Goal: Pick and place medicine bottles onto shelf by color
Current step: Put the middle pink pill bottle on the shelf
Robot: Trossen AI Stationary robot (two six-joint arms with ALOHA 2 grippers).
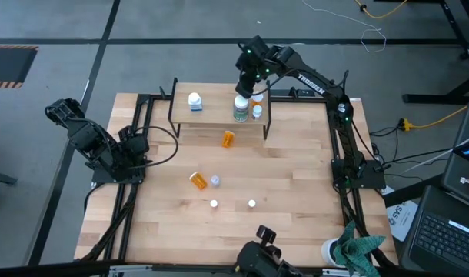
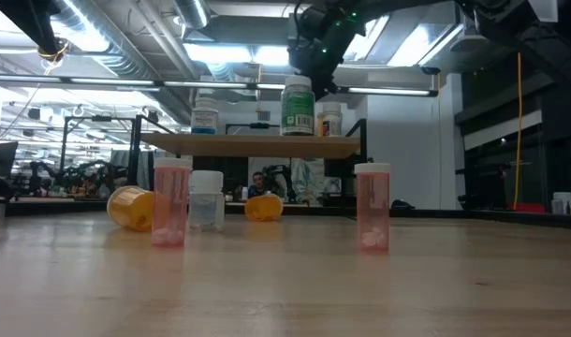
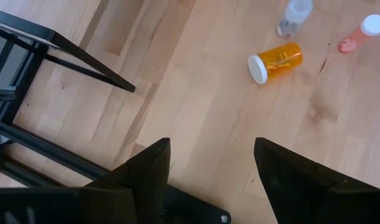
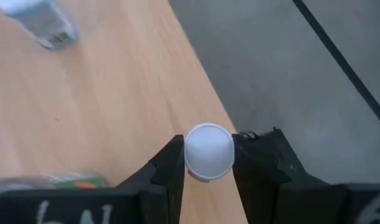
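While the left gripper (image 3: 209, 177) is parked open at the table's left edge, the right gripper (image 4: 207, 163) is clamped on a white-capped bottle (image 4: 209, 151) over the shelf (image 1: 215, 117), beside the green bottle (image 1: 241, 108).

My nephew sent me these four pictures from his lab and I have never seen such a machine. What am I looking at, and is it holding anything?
Two dark robot arms work at a wooden table. One picture looks down from above, one looks level across the tabletop, and two come from cameras on the arms' wrists. The right gripper is over the small shelf, shut on a white-capped bottle. A white bottle, a green bottle and another small one already stand on the shelf. The left gripper waits open at the table's left side. On the table, two orange bottles lie on their sides and three more bottles stand upright.
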